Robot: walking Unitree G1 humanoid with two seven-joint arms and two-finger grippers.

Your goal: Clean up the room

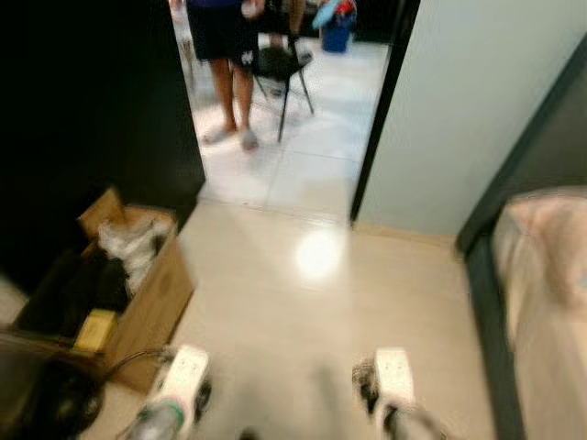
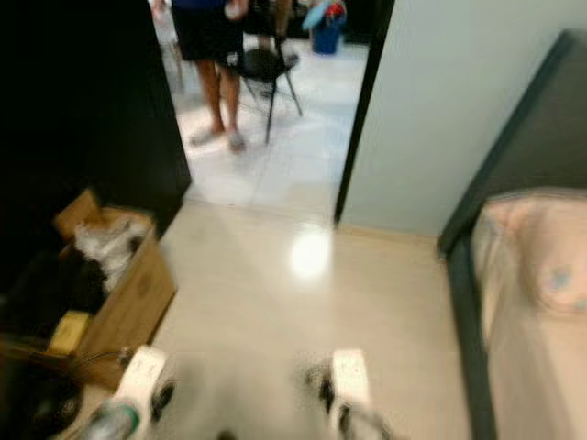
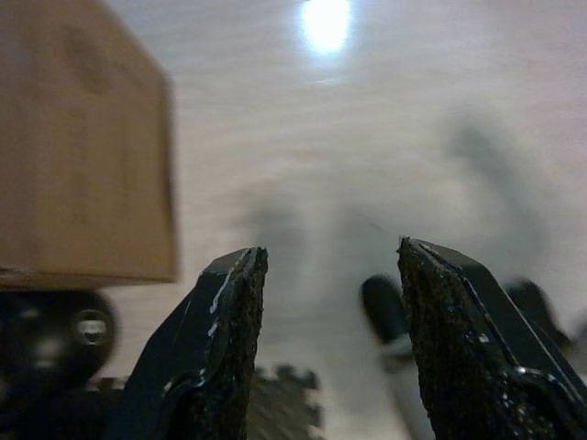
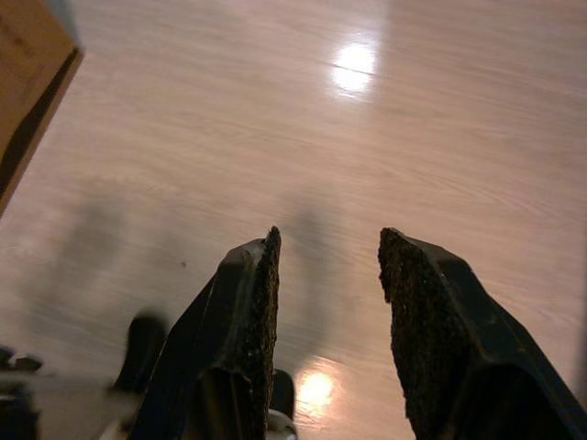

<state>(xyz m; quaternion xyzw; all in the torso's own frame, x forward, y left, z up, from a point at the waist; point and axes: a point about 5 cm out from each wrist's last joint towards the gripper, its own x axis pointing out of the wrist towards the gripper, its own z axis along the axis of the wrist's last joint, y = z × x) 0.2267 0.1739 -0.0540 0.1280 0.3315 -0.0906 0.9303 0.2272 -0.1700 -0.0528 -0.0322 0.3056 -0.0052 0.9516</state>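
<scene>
Our left gripper [image 3: 326, 275] and right gripper [image 4: 328, 261] hang spread and empty over bare floor. The cardboard box [image 1: 147, 307] of clutter sits at ten o'clock; walking blurred, we risk clipping it or the person [image 1: 229, 55] at twelve.

A person's bare legs in dark shorts [image 1: 227, 55] are being seen standing on white tiles beyond a doorway, just beside a black folding chair [image 1: 282, 66]. A blue bucket [image 1: 337, 35] is being shown farther back.
</scene>
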